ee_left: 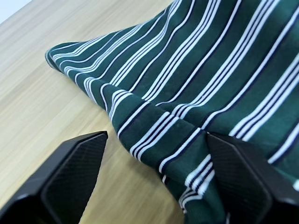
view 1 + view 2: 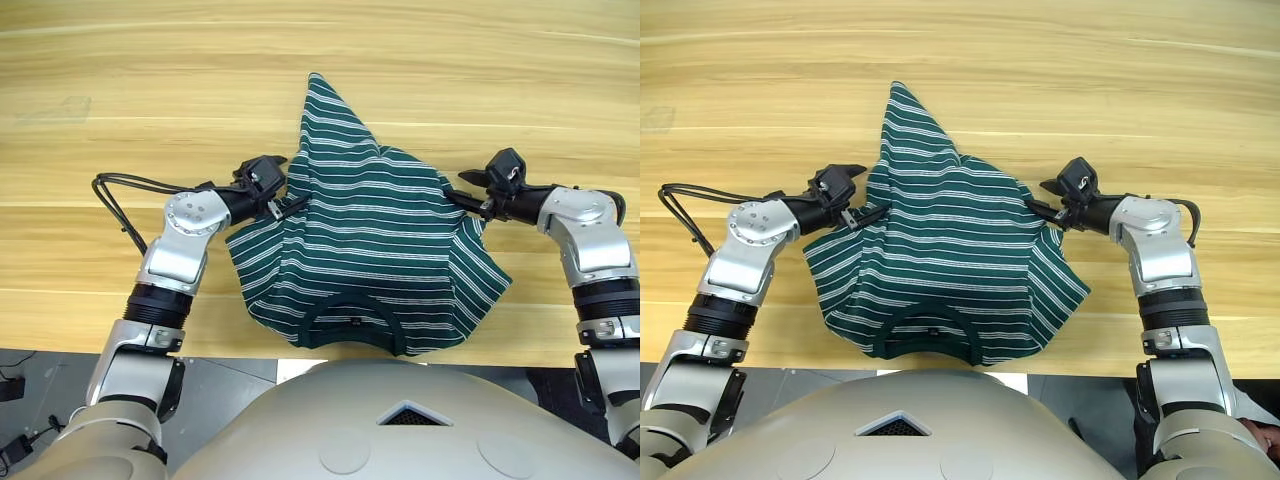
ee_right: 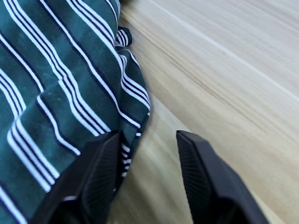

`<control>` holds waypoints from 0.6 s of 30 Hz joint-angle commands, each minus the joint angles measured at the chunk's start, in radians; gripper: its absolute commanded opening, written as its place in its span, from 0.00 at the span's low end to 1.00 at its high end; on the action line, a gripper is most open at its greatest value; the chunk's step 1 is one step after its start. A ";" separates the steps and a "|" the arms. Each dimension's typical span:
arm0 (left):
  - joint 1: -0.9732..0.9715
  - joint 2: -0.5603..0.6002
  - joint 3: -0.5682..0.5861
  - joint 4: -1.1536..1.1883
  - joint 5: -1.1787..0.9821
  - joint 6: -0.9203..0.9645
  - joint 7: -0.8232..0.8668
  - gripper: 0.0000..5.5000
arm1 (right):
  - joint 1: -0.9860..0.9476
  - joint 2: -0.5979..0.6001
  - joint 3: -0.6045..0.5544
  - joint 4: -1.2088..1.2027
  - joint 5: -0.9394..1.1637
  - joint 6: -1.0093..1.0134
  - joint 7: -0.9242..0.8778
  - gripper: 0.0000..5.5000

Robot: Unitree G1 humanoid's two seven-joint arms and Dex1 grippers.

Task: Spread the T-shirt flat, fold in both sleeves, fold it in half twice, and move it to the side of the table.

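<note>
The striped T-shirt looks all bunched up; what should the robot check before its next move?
1. T-shirt lying flat on the table: not ok, it is rumpled into a peak.
2. Left gripper open with cloth between its fingers: ok.
3. Right gripper open at the shirt's edge: ok.
4. Cloth inside the right gripper's gap: cannot tell.
5. Sleeves found: cannot tell, lost in the folds.

1. The left gripper has its two black fingers set wide apart.
2. A rumpled fold of the green, white-striped T-shirt crosses the frame's centre between them, touching one finger.
3. Pale wooden table lies beside the cloth.
</note>
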State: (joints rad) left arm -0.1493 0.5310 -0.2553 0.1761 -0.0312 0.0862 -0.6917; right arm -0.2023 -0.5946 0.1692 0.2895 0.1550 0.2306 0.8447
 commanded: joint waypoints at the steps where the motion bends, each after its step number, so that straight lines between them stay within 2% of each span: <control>1: 0.024 -0.005 -0.013 0.015 0.030 0.006 -0.007 0.68 | 0.012 0.000 0.008 0.021 -0.035 0.001 -0.002 0.28; 9: 0.020 -0.019 -0.016 0.039 0.036 -0.007 -0.006 0.45 | 0.004 0.006 0.006 0.050 -0.047 -0.014 -0.004 0.01; 18: 0.036 -0.027 -0.018 0.077 0.053 -0.041 -0.004 0.16 | 0.012 0.012 0.004 0.070 -0.047 -0.030 -0.005 0.00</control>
State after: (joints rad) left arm -0.1311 0.4991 -0.2616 0.2167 -0.0120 0.0299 -0.6951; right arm -0.2095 -0.5841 0.1660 0.3350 0.1409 0.1861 0.8444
